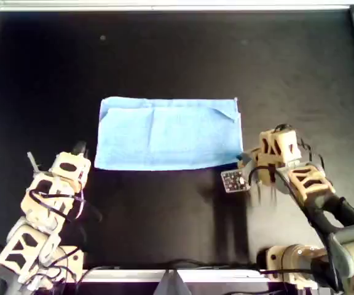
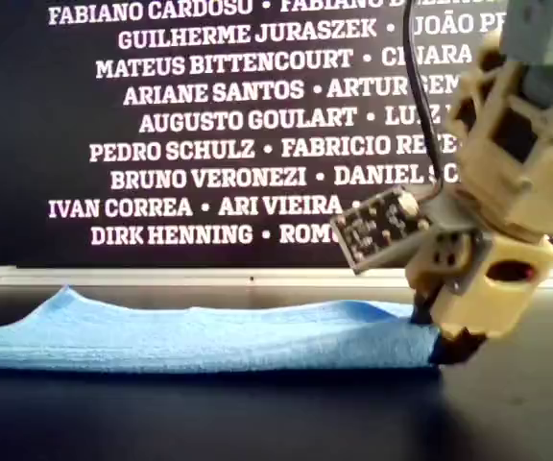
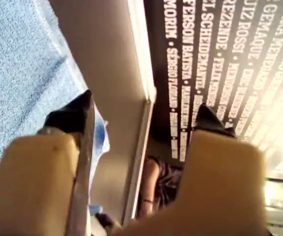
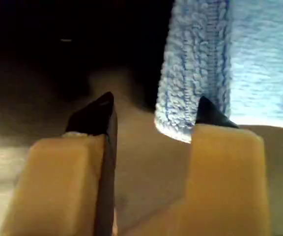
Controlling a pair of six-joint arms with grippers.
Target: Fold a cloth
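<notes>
Light-blue cloth point(image 1: 168, 134) lies folded mid-table point(image 1: 165, 55). My first gripper point(image 1: 243, 161) (jaws spread) sits at its near-right corner, nothing between. My second gripper point(image 4: 154, 108), also spread, faces the near-left corner.

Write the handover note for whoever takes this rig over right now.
My first pincer: open, at the lower right corner of the cloth in the overhead view, one finger by its edge, nothing gripped.
My second pincer: open, just short of the lower left corner.
Cloth: flat rectangle on the table, apparently doubled.
Done: seemingly one fold.
Left: probably grip both lower corners and fold again.
</notes>
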